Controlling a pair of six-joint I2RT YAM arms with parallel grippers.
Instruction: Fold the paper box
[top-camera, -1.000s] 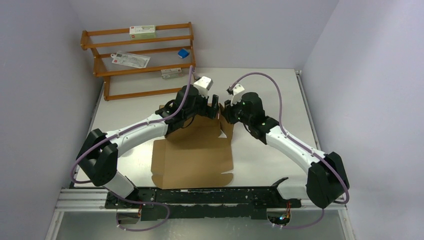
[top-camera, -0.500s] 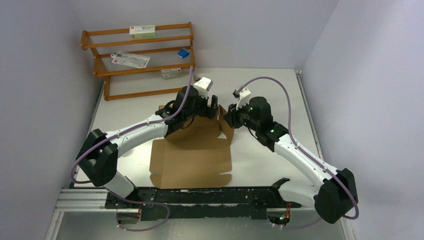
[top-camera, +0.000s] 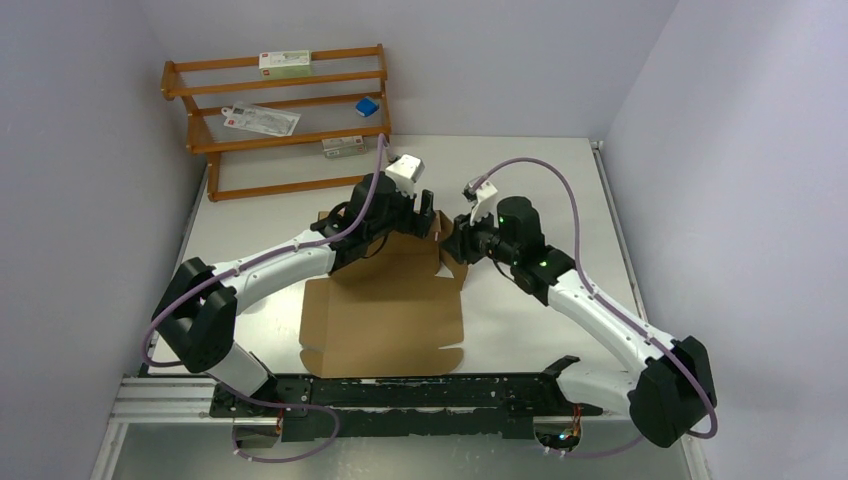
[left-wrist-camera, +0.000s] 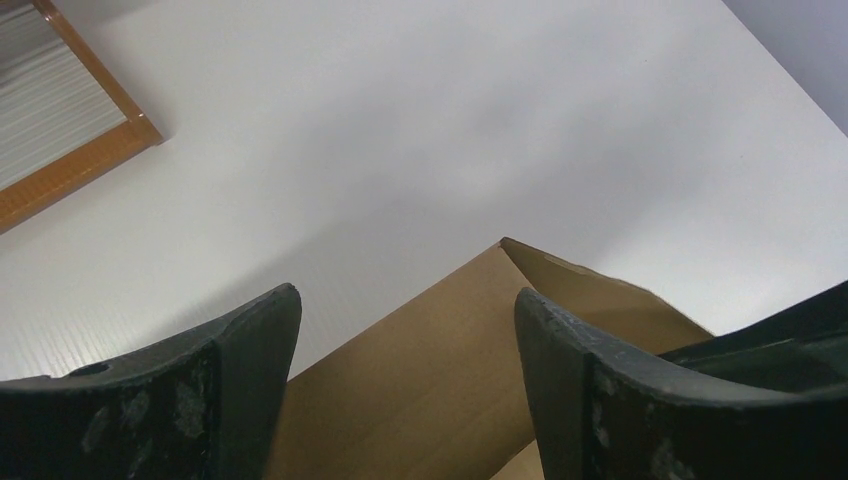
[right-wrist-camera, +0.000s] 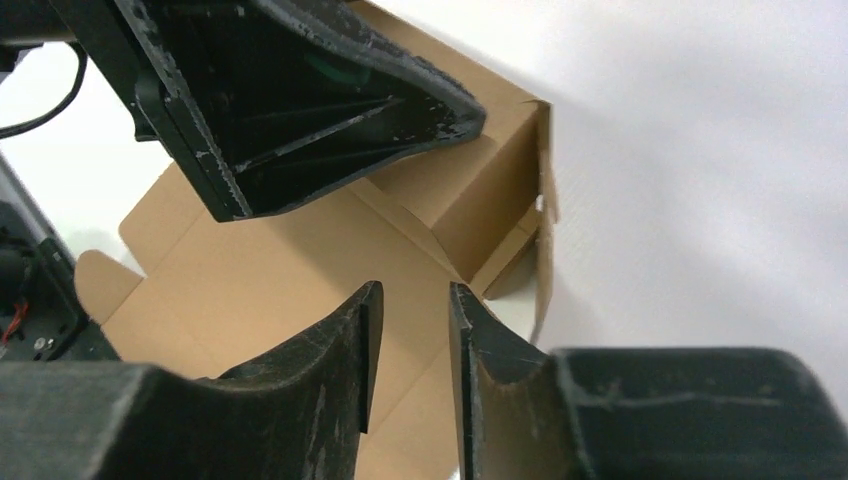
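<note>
The paper box (top-camera: 385, 315) is a brown cardboard sheet lying mid-table, its far panel and far-right side flap (right-wrist-camera: 545, 200) folded up. My left gripper (top-camera: 425, 213) hovers over the raised far panel (left-wrist-camera: 440, 370), jaws open wide on either side of it, with nothing pinched. My right gripper (top-camera: 452, 238) is at the box's far-right corner, just beside the left one. Its jaws (right-wrist-camera: 413, 295) stand a narrow gap apart, with only the box floor (right-wrist-camera: 280, 270) showing between them. The left gripper's dark finger (right-wrist-camera: 300, 100) fills the top of the right wrist view.
A wooden rack (top-camera: 275, 120) stands at the back left, holding white cartons (top-camera: 285, 63) and a small blue item (top-camera: 367, 106). Its corner (left-wrist-camera: 60, 150) shows in the left wrist view. Walls close in on the left, back and right.
The right arm swung its elbow outward and its gripper settled back at the box's far-right corner, jaws a little wider. The left jaws narrowed slightly; that arm barely moved.
</note>
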